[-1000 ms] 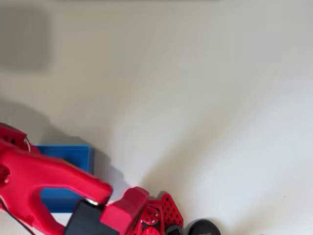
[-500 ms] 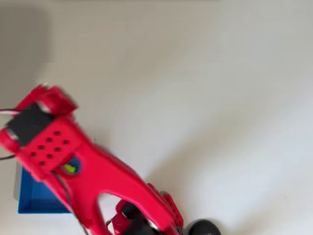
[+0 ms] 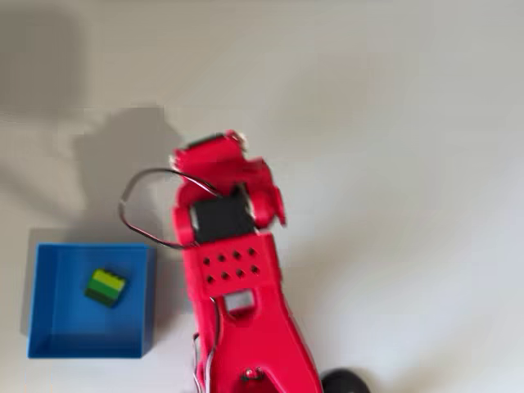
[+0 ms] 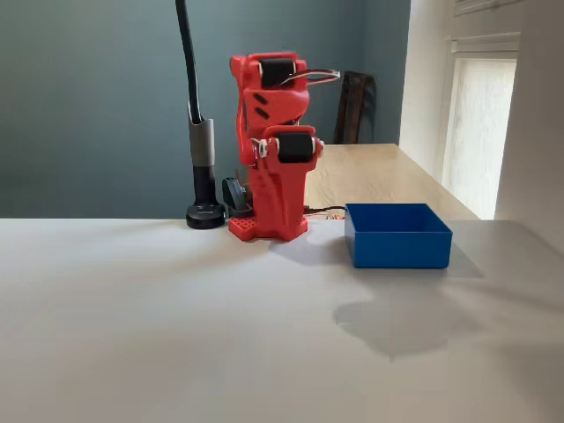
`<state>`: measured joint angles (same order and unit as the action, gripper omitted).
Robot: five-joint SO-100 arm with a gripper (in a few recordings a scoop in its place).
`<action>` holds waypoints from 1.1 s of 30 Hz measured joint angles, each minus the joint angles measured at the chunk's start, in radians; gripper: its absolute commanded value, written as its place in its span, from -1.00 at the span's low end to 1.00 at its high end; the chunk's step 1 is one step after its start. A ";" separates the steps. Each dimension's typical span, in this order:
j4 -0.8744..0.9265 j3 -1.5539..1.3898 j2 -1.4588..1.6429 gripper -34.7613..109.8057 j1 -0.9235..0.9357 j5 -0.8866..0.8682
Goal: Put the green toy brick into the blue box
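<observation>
The green toy brick [image 3: 106,286] lies flat on the bottom of the blue box [image 3: 49,327], a little right of its middle, touching no wall. My red gripper [image 3: 223,160] is raised over bare table to the right of the box and beyond its far edge, well apart from the brick. Seen from above, its jaws are foreshortened, so their state is unclear, and nothing shows between them. In the fixed view the blue box [image 4: 397,245] stands right of the folded red arm [image 4: 275,176], and its front wall hides the brick.
A black lamp post on a round foot [image 4: 204,214] stands beside the arm's base. A grey cable [image 3: 135,205] loops off the wrist toward the box. The white table stretches wide on the right and far side in the overhead view.
The arm swung from above the box to the right. The brick, half covered half a second ago, now lies in full sight in the box.
</observation>
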<state>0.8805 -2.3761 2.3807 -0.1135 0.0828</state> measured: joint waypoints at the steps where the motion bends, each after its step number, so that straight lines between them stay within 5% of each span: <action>1: -0.011 -0.035 0.032 -0.52 0.009 -0.005; 33: -0.028 -0.739 0.854 -0.52 0.092 -0.069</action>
<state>0.8529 -3.1155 3.2352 -0.0215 0.0138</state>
